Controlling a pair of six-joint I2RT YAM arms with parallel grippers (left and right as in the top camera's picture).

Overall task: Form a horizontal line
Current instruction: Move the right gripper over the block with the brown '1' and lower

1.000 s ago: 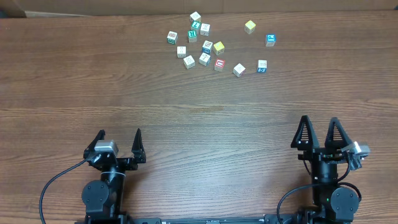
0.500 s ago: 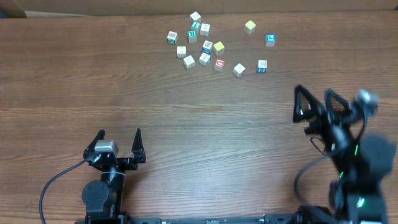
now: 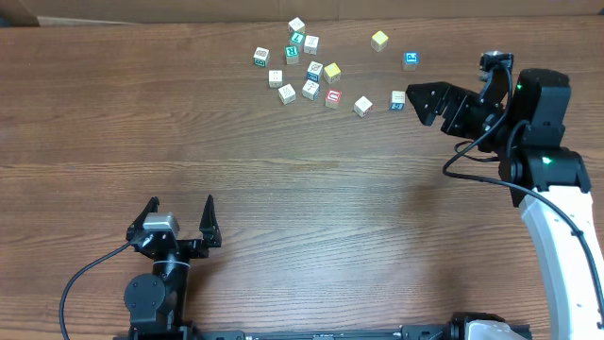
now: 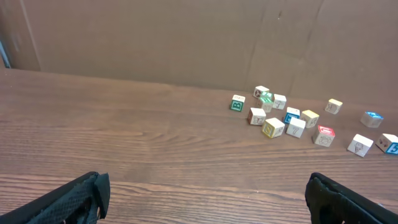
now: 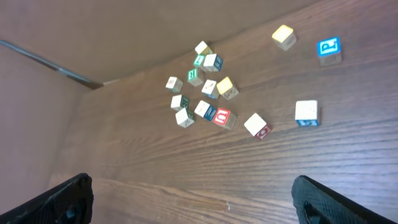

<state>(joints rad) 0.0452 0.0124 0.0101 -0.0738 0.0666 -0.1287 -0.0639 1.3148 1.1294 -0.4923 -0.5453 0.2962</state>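
Note:
Several small letter blocks lie scattered at the far middle of the wooden table [image 3: 236,142]. A white block with blue [image 3: 397,99] is nearest my right gripper [image 3: 422,104], which is open and empty, just right of it and above the table. Others include a blue block [image 3: 411,60], a yellow block [image 3: 379,40], a red block [image 3: 333,96] and a green block [image 3: 260,58]. The right wrist view shows the cluster [image 5: 211,93] and the white block with blue [image 5: 306,112] ahead of open jaws [image 5: 193,196]. My left gripper [image 3: 181,215] is open and empty at the near left edge, its jaws [image 4: 205,199] wide apart.
A brown cardboard wall [image 4: 186,37] stands along the table's far edge behind the blocks. A black cable [image 3: 80,279] loops beside the left arm's base. The right arm [image 3: 557,208] reaches across the right side of the table.
My right arm has swung from its rest place at the near right edge up and away to the far right, beside the blocks. The left arm has not moved.

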